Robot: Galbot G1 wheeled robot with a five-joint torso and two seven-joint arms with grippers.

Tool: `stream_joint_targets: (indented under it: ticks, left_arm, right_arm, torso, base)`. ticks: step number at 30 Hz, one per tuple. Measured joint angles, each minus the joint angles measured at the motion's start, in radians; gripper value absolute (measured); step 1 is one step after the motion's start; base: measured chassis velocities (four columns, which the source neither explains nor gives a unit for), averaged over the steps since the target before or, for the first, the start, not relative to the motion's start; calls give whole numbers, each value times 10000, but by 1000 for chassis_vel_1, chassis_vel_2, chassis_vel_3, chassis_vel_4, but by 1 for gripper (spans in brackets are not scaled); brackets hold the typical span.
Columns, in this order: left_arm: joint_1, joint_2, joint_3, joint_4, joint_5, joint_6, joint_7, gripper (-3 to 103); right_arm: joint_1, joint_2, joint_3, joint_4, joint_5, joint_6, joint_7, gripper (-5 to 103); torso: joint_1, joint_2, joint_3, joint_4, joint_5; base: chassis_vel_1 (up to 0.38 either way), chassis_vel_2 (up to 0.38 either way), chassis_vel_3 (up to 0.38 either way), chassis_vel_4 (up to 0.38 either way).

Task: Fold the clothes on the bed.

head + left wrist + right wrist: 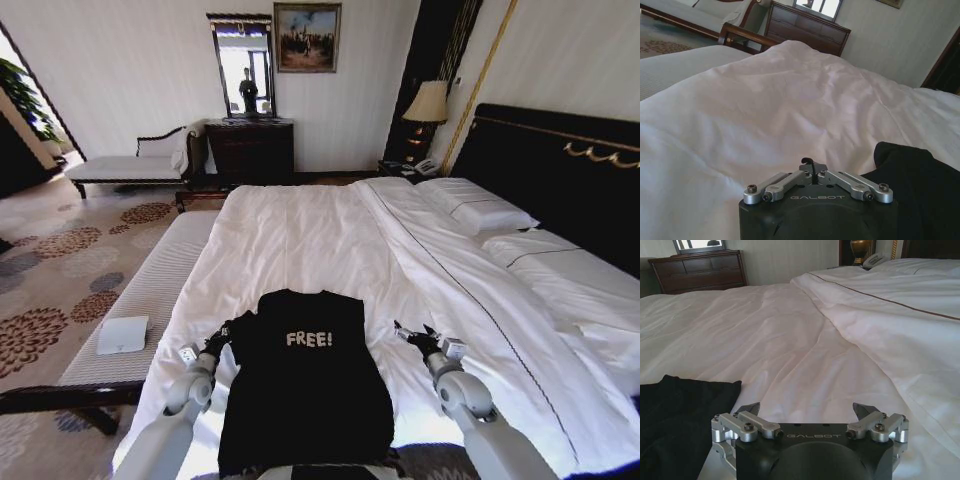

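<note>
So the black top (305, 385) with the white "FREE!" lettering is lying flat on the white duvet (300, 240), at the near end of the bed (560, 170), right in front of the robot. It isn't folded into a long, narrow shape yet, with the lettering facing up and reading the right way round from the head view.

The left gripper (226, 334) sits just beside the top's left edge, up near the shoulder end. In the left wrist view its fingers (812, 162) are pinched together at the tips, so it's clenched, and there's a bit of the top's sleeve caught between them; the rest of the black cloth (920, 185) lies off to one side of it, and white sheet is under the tips.

The right gripper (420, 336) is out on the bare duvet on the other side of the top, a bit apart from its right edge. In the right wrist view its two fingertips (863, 410) stand wide apart, so it's released and holding nothing, and the corner of the top (685, 405) lies off to one side of it.

Pillows (475, 205) are up by the black headboard (560, 150), a pale bench (150, 290) runs along the left side of the bed, and there's a dark dresser (250, 148) at the far wall.
</note>
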Motion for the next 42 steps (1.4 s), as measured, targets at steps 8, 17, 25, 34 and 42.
stream_joint_targets:
  ticks: [8, 17, 25, 34, 42]
  left_arm:
    - [-35, -82, -373, 121, -153, -249, -355, 0]
    - [349, -54, -770, -549, 425, -855, -410, 0]
    - [607, -187, -983, -450, 935, -1175, -375, 0]
    - [-475, -268, -235, -69, 2568, -906, -1156, 0]
    - [-384, 90, 615, -645, 4872, -645, -1292, 0]
  right_arm:
    - [-154, 212, 12, 46, -105, 63, -52, 100]
    - [-213, 490, 31, 53, -198, 101, -80, 100]
    - [-279, 520, 38, 54, -223, 120, -88, 100]
    - [-470, 458, 262, 212, -213, 161, -131, 100]
    - [-458, 445, 269, 189, -179, 258, -213, 100]
  torso:
    - [0, 0, 0, -2, 0]
    - [0, 0, 0, -2, 1]
    - [0, 0, 0, 1, 0]
    - [1, -1, 1, -3, 2]
    - [0, 0, 0, -8, 4]
  base:
    - [0, 0, 0, 0]
    - [0, 0, 0, 0]
    - [0, 0, 0, 0]
    - [0, 0, 0, 0]
    - [0, 0, 0, 0]
